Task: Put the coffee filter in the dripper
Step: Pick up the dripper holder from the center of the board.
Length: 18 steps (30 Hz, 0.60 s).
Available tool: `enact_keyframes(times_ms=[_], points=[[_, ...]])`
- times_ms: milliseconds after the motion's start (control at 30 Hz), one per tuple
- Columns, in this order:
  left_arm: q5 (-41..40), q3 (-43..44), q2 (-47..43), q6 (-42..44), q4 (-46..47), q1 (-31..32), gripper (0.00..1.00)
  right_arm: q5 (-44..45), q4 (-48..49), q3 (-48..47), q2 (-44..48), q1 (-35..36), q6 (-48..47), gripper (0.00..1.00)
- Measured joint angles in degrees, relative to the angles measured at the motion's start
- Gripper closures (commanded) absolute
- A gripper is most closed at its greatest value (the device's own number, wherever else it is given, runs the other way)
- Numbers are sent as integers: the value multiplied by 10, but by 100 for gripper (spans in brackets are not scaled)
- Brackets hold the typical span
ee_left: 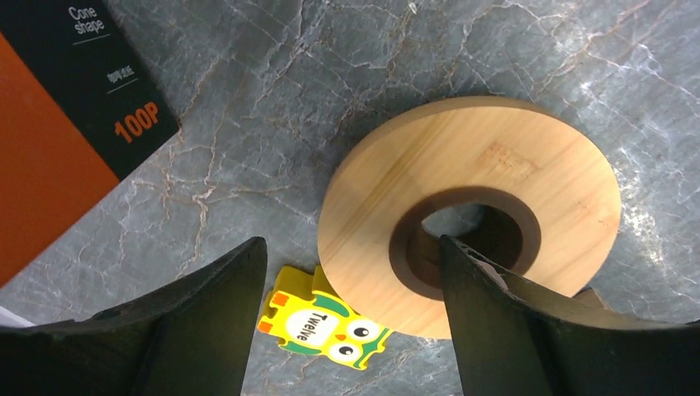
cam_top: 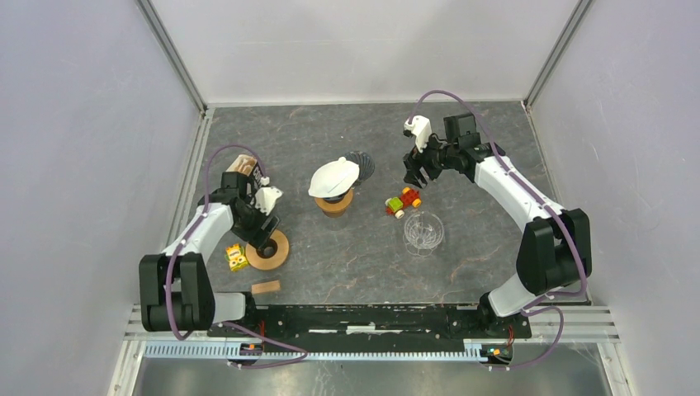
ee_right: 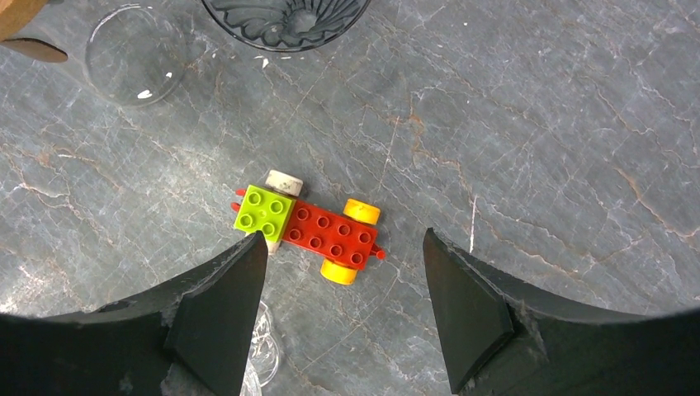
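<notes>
The white coffee filter lies on top of a wooden stand in the middle of the table. A clear glass dripper stands to its right, by the near side; a sliver of it shows as clear glass beside my right gripper's left finger. A darker ribbed glass cone sits just behind the filter. My left gripper is open over the rim of a wooden ring, one finger over its hole. My right gripper hangs open and empty above a toy brick car.
An orange and black filter box stands behind the wooden ring. A yellow owl block lies partly under the ring's edge. A small wooden block rests near the front. The clear round glass by the ribbed cone is part of the filter's stand.
</notes>
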<state>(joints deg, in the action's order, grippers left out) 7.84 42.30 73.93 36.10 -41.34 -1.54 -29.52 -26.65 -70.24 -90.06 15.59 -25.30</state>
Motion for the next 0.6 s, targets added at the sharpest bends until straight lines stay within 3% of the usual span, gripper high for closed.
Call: enact_keyframes(times_ms=[100,267,467,600], points=[[0,0,19,0,14,0,23,0,0,4,0,0,0,24],[4,-4,32,0,30,0,36,0,0,6,0,0,-1,24],[21,-16,34,0,34,0,42,1,-2,7,0,0,-2,25],[28,-20,34,1,38,0,57,2,-5,7,0,0,-6,25]])
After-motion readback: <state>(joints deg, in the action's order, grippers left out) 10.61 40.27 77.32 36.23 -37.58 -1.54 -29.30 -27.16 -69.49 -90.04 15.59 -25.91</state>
